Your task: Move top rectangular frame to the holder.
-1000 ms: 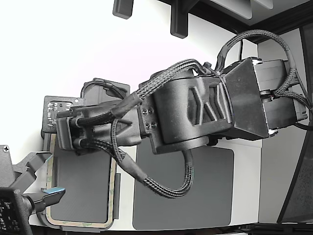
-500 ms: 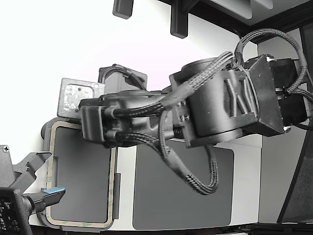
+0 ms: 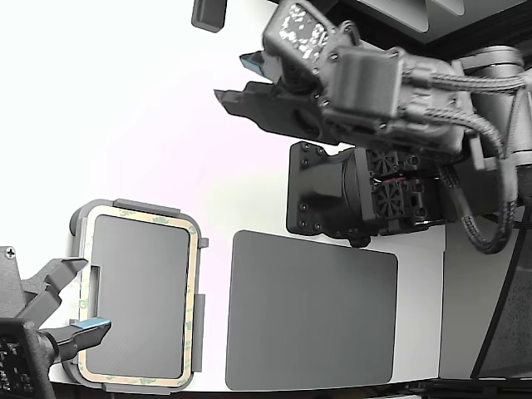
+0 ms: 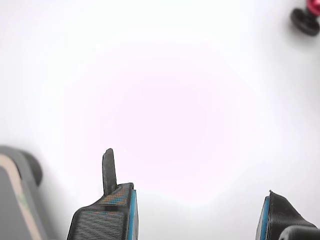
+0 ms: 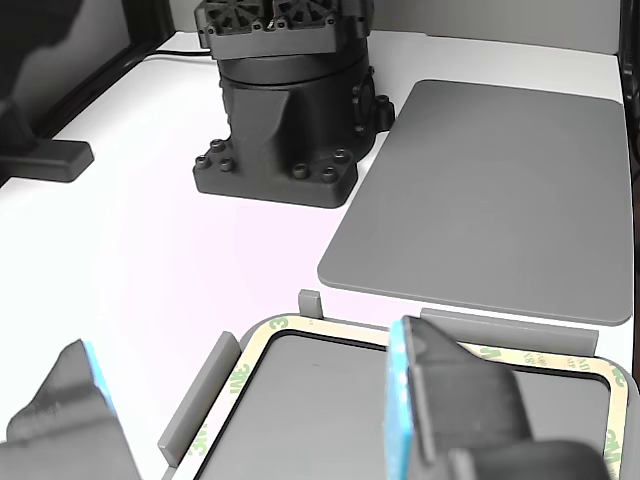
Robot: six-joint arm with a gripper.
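The top rectangular frame (image 3: 196, 287), a thin cream-tan ring with green mottling, lies flat inside the light grey holder (image 3: 145, 205) at the exterior view's lower left. The other view shows the frame (image 5: 560, 362) seated between the holder's raised tabs (image 5: 195, 400). My gripper (image 3: 241, 81) hangs high above the white table near the exterior view's upper middle, well apart from both. It is open, and nothing lies between its blue-padded fingers (image 4: 117, 210). A corner of the frame (image 4: 12, 185) and holder (image 4: 20, 160) shows in the wrist view.
A large dark grey mat (image 3: 312, 312) lies beside the holder, on the exterior view's right. The arm's black base (image 3: 332, 187) stands behind it. A second gripper (image 3: 58, 316) with blue pads reaches over the holder's near edge. A red knob (image 4: 306, 20) sits far off.
My arm has swung up and away from over the holder toward the exterior view's upper middle. The frame has stayed in the holder.
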